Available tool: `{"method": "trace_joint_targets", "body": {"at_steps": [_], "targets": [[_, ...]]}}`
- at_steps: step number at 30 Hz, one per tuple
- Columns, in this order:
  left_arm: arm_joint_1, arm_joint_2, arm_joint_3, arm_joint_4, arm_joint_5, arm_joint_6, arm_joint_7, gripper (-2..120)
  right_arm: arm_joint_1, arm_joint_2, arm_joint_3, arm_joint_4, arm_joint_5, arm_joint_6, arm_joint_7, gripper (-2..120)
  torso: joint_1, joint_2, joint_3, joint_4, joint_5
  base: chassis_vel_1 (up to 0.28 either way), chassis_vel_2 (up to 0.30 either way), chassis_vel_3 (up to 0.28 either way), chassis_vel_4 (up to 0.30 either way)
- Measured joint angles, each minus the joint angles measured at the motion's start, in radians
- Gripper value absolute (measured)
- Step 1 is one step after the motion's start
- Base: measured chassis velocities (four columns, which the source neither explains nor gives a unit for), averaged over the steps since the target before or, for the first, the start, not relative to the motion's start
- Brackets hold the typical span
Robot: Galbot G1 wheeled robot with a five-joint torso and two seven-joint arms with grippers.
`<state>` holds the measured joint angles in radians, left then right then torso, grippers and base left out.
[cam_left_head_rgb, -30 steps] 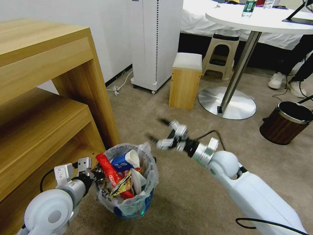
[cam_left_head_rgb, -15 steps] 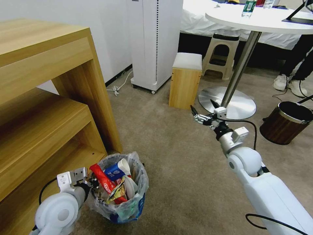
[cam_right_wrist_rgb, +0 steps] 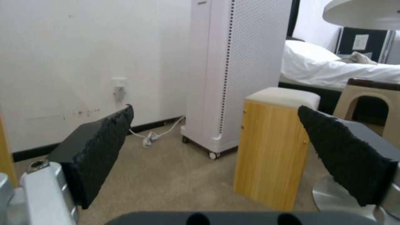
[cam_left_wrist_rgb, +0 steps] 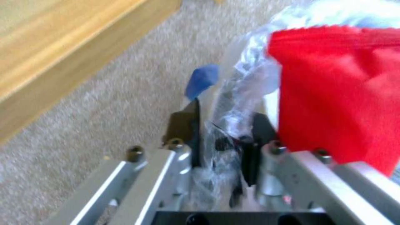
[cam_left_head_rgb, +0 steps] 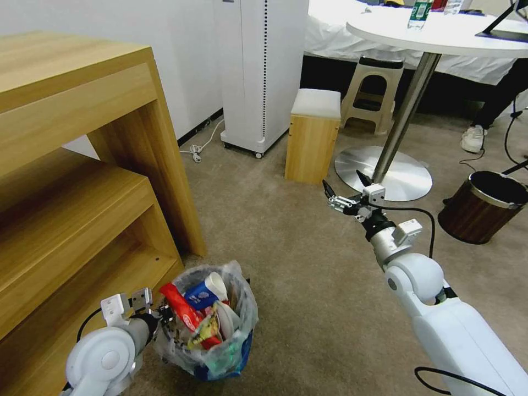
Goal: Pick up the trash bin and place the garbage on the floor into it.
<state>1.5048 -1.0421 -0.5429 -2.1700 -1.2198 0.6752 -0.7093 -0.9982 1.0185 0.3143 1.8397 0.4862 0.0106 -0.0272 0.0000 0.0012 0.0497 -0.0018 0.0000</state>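
The trash bin (cam_left_head_rgb: pixel 220 352), small and lined with a crinkled clear bag, sits low by the shelf's corner on the beige floor (cam_left_head_rgb: pixel 286 258). Garbage fills it: a red wrapper (cam_left_head_rgb: pixel 184 316), a blue-white cup (cam_left_head_rgb: pixel 204 290) and a yellow wrapper (cam_left_head_rgb: pixel 202 331). My left gripper (cam_left_head_rgb: pixel 160 320) is opening at the bin's near rim. In the left wrist view its fingers (cam_left_wrist_rgb: pixel 187 122) straddle the bag-covered rim beside the red wrapper (cam_left_wrist_rgb: pixel 333 93). My right gripper (cam_left_head_rgb: pixel 345 191) hangs open and empty above the carpet, well ahead and right of the bin; its black pads (cam_right_wrist_rgb: pixel 100 147) stand wide apart.
A wooden shelf unit (cam_left_head_rgb: pixel 82 165) flanks the bin on the left. Ahead stand a white tower appliance (cam_left_head_rgb: pixel 261 71), a wooden stool (cam_left_head_rgb: pixel 312 137), a plastic stool (cam_left_head_rgb: pixel 374 93) and the round table's metal base (cam_left_head_rgb: pixel 407 176). A brown wood-look bin (cam_left_head_rgb: pixel 484 206) stands far right.
My right arm swung away from beside the bin, forward and to the right, and now holds there open. The left gripper and bin have sunk slightly lower in the view.
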Motion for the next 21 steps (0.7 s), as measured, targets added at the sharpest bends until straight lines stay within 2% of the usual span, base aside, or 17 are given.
{"method": "trace_joint_targets", "body": {"at_steps": [1, 2, 5, 6, 8, 10, 12, 13, 14, 15, 17, 18, 20, 21], "targets": [[0.002, 0.002, -0.002, -0.008, 0.007, -0.001, 0.000, 30, -0.001, 0.000, 0.001, 0.001, 0.000, -0.004, 0.003, 100, 0.000, 0.000, 0.000, 0.0000, 0.0000, 0.000, 0.000, 0.000, 0.000], [0.002, 0.002, -0.002, -0.008, 0.007, -0.001, 0.000, 30, -0.001, 0.000, 0.001, 0.001, 0.000, -0.004, 0.003, 100, 0.000, 0.000, 0.000, 0.0000, 0.0000, 0.000, 0.000, 0.000, 0.000], [0.018, 0.015, -0.018, -0.067, 0.072, -0.011, -0.001, 46, -0.016, -0.001, 0.024, 0.002, 0.004, -0.020, 0.008, 100, 0.000, 0.000, 0.000, 0.0000, 0.0000, 0.000, 0.000, 0.000, 0.000], [0.018, 0.015, -0.018, -0.067, 0.072, -0.011, -0.001, 46, -0.016, -0.001, 0.024, 0.002, 0.004, -0.020, 0.008, 100, 0.000, 0.000, 0.000, 0.0000, 0.0000, 0.000, 0.000, 0.000, 0.000], [0.035, 0.023, -0.028, -0.117, 0.138, -0.025, 0.006, 57, -0.034, 0.000, 0.051, 0.005, 0.010, -0.020, -0.013, 100, 0.000, 0.000, 0.000, -0.0001, 0.0000, 0.000, 0.000, 0.000, 0.000], [0.047, 0.027, -0.034, -0.143, 0.167, -0.032, 0.020, 61, -0.046, 0.003, 0.063, 0.011, 0.014, -0.020, -0.017, 100, 0.000, 0.000, 0.000, -0.0001, 0.0000, 0.000, 0.000, 0.000, 0.000], [0.076, 0.032, -0.043, -0.190, 0.217, -0.049, 0.072, 71, -0.079, 0.018, 0.093, 0.029, 0.018, -0.024, -0.012, 100, 0.000, 0.000, 0.000, 0.0000, 0.0000, 0.000, 0.000, 0.000, 0.000], [0.093, 0.033, -0.046, -0.209, 0.262, -0.070, 0.129, 74, -0.101, 0.031, 0.111, 0.040, 0.018, -0.024, -0.003, 100, 0.000, 0.000, 0.000, 0.0000, 0.0000, 0.000, 0.000, 0.000, 0.000], [0.093, 0.033, -0.046, -0.209, 0.262, -0.070, 0.129, 74, -0.101, 0.031, 0.111, 0.040, 0.018, -0.024, -0.003, 100, 0.000, 0.000, 0.000, 0.0000, 0.0000, 0.000, 0.000, 0.000, 0.000], [0.106, 0.032, -0.047, -0.216, 0.323, -0.101, 0.189, 80, -0.129, 0.048, 0.131, 0.052, 0.015, -0.013, 0.003, 100, 0.000, 0.000, 0.000, 0.0000, 0.0000, 0.000, 0.000, 0.000, 0.000], [0.131, 0.028, -0.055, -0.216, 0.483, -0.213, 0.319, 91, -0.192, 0.088, 0.177, 0.076, 0.006, 0.048, -0.005, 100, 0.000, 0.000, 0.000, -0.0001, 0.0000, 0.000, 0.000, 0.000, 0.000], [0.131, 0.028, -0.055, -0.216, 0.483, -0.213, 0.319, 91, -0.192, 0.088, 0.177, 0.076, 0.006, 0.048, -0.005, 100, 0.000, 0.000, 0.000, -0.0001, 0.0000, 0.000, 0.000, 0.000, 0.000], [0.161, 0.017, -0.068, -0.213, 0.620, -0.309, 0.425, 97, -0.272, 0.121, 0.237, 0.102, -0.016, 0.096, -0.037, 100, 0.000, 0.000, 0.000, -0.0001, 0.0001, 0.000, 0.000, 0.000, 0.000], [0.161, 0.017, -0.068, -0.213, 0.620, -0.309, 0.425, 97, -0.272, 0.121, 0.237, 0.102, -0.016, 0.096, -0.037, 100, 0.000, 0.000, 0.000, -0.0001, 0.0001, 0.000, 0.000, 0.000, 0.000]]}}
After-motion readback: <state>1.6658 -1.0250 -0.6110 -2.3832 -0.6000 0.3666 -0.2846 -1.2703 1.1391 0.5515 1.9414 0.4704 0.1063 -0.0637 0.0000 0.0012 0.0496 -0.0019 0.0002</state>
